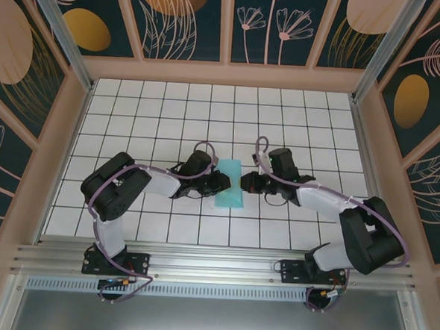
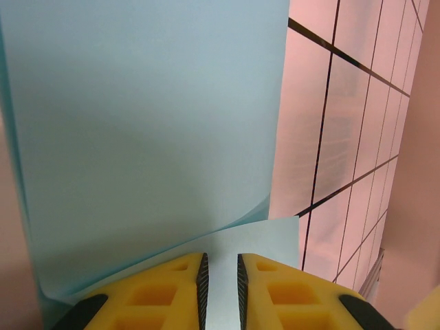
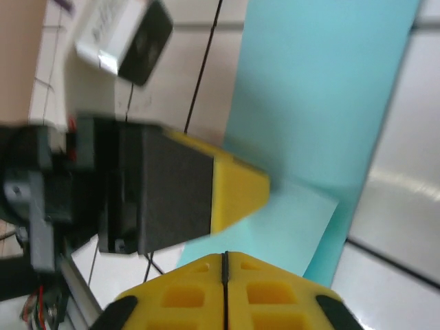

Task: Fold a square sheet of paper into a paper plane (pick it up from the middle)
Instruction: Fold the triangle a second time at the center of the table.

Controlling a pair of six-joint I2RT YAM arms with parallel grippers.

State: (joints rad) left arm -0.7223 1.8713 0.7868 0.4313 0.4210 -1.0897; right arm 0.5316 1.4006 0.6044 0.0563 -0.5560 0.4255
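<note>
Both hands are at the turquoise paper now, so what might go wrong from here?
1. In the left wrist view the folded sheet of paper has one layer curving up off the layer below. If it is let go before the crease is pressed, it may spring open.
2. The left hand, fingers narrowly apart, and the shut right hand meet the sheet from opposite sides. Pushing inward could buckle or skew it.
</note>
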